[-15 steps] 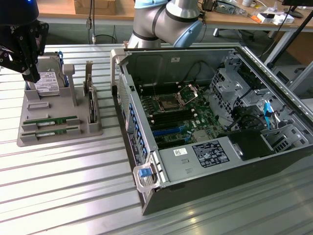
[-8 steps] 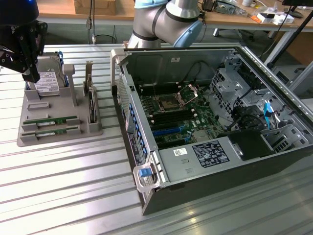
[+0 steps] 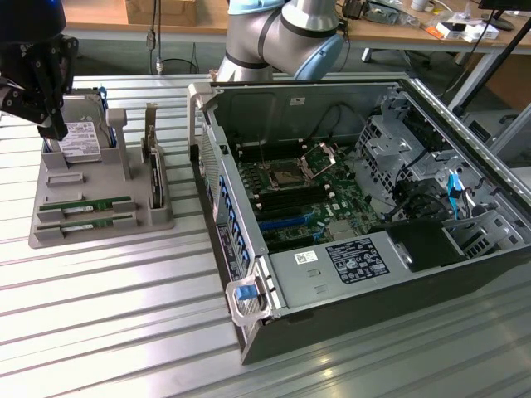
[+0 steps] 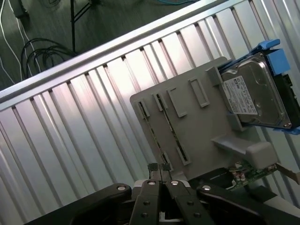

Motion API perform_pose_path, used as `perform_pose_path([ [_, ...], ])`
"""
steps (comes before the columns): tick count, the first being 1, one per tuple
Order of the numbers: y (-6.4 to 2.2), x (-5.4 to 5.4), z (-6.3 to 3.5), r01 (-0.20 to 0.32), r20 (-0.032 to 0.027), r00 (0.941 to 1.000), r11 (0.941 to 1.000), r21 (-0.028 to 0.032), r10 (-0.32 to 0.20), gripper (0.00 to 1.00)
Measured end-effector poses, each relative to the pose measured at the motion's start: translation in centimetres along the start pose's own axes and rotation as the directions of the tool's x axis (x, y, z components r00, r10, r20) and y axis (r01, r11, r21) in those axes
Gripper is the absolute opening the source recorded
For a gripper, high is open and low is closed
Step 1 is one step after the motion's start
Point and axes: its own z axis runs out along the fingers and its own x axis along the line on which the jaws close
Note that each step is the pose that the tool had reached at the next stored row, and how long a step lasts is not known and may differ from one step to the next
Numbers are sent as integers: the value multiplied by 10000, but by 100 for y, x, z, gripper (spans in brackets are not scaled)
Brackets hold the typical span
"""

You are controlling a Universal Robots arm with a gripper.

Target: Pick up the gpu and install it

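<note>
The gpu [image 3: 85, 206] is a dark card standing on edge on the grey tray [image 3: 124, 220], with two long thin green memory sticks lying in slots beside it. In the wrist view the gpu [image 4: 153, 133] shows at the lower right, partly hidden by my gripper. My black gripper [image 3: 58, 128] hangs over the far end of the tray, by the hard drive, on the exterior view's left. Its fingers [image 4: 151, 176] are shut together with nothing between them, and my gripper [image 4: 159, 168] stands well above the tray.
A silver hard drive [image 3: 79, 139] in a blue frame leans at the tray's far end. The gpu stands on edge on the tray. The open computer case [image 3: 373, 274] with its motherboard [image 3: 290, 195] lies to the exterior view's right, on the ribbed metal table [image 3: 108, 315].
</note>
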Motion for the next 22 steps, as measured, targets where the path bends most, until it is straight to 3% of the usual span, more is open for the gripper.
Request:
perform_pose_path([
  [6, 0, 0, 2, 653, -28, 9979, 9979, -1, -653, 10],
  [8, 0, 0, 3, 1137, -49, 9935, 9935, -3, -1137, 10],
  [10, 0, 0, 5, 1814, -78, 9834, 9834, -7, -1814, 10],
  [13, 0, 0, 6, 2230, -95, 9748, 9748, -11, -2230, 10],
  [19, 0, 0, 7, 3214, -138, 9468, 9469, -23, -3214, 10],
  [22, 0, 0, 7, 3294, -142, 9441, 9442, -24, -3294, 10],
])
